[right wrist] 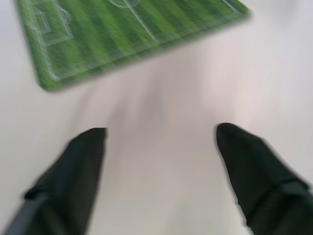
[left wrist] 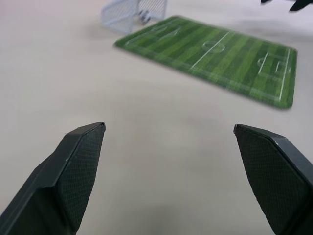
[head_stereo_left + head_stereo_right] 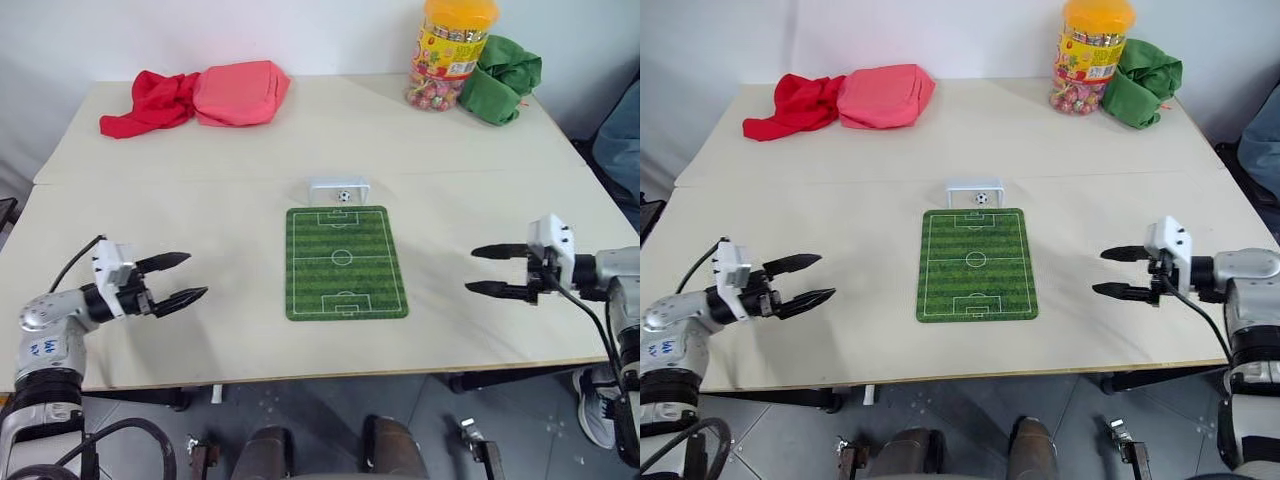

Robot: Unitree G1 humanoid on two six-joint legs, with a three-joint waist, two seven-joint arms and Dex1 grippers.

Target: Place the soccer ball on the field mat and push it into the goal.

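One soccer ball (image 3: 344,197) sits inside the mouth of the one goal (image 3: 338,188), at the far short edge of the field mat (image 3: 346,262). The ball is tiny; whether it touches the back of the goal cannot be made out. In the left wrist view it shows as a dark-and-white blur in front of the goal's far netting.

One field mat, flat on the bench (image 3: 200,200), nothing on its striped surface. The right wrist view cuts the mat off, showing a corner and part of the pitch lines, smeared.

Two tools, both empty. Left tool (image 3: 184,279): fingers spread wide apart, above bare bench, well to the left of the mat, pointing toward it. Right tool (image 3: 490,270): fingers likewise spread, well to the right of the mat, pointing inward. Neither touches the mat, ball or goal.

Far edge of the bench: one red cloth (image 3: 148,103) bunched against one pink bundle (image 3: 240,92) at the far left; one candy jar (image 3: 452,55) with an orange lid, its top cut off by the frame, touching one green cloth (image 3: 500,80) at the far right. A bluish thing at the right border is too cropped to identify.
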